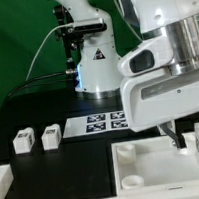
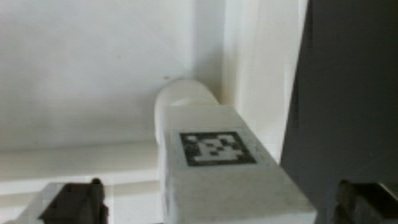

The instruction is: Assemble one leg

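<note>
Now, with my gripper (image 2: 219, 205) spread wide, empty, either side of the leg (image 2: 214, 150) resting against the white panel (image 2: 89, 80) wall, I should centre, lower squarely, then close gently.

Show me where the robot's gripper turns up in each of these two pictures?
Exterior view: the gripper hangs low at the exterior view's right, just over the white panel.
Wrist view: the gripper is open, and its two dark fingers flank the tagged leg without touching it.
Shared landmark: the white panel, lying under the gripper in both views.
</note>
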Controlling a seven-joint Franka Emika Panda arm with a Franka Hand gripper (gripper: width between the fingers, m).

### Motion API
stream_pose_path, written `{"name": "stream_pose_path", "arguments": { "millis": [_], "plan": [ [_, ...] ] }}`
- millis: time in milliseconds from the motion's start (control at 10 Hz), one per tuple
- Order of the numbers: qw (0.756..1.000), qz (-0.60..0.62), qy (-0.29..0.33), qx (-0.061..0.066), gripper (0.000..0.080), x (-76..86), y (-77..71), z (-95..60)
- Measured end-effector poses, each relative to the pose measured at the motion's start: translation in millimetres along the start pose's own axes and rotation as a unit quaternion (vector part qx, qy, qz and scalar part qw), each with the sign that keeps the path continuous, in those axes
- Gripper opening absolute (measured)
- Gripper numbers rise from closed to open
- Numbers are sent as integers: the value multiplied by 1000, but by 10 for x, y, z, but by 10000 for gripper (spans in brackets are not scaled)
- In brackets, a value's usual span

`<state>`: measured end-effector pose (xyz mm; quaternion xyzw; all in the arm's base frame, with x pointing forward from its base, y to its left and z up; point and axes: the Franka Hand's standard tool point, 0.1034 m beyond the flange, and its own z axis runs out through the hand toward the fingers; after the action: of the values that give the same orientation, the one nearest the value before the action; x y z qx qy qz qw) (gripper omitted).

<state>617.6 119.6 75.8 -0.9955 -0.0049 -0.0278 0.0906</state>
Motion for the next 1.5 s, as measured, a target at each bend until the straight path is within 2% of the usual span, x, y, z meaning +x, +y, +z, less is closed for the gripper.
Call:
{"name": "stream_pose_path", "arguments": {
  "millis": [100, 200, 500, 600, 700, 800, 900, 1100, 1200, 1300, 1400, 1500],
  "plan": [
    [999, 2, -41, 4, 649, 19, -14, -27],
    [1000, 3, -19, 3, 649, 120, 5, -45],
    [1000, 7, -15, 2, 649, 133, 24, -49],
    [1000, 7, -15, 2, 527, 132, 31, -47],
    [1000, 7, -15, 2, 527, 132, 33, -46],
    [1000, 7, -15, 2, 387, 132, 33, -46],
    [1000, 10, -14, 1, 300, 138, 52, -50],
    [998, 66, 6, -1, 300, 169, 63, -64],
    [990, 137, 37, -4, 300, 134, 66, -66],
    [973, 224, 51, 5, 300, 118, 95, -67],
    [939, 337, 67, 23, 300, 130, 139, -62],
    [909, 410, 72, 36, 300, 130, 179, -65]
  ]
}}
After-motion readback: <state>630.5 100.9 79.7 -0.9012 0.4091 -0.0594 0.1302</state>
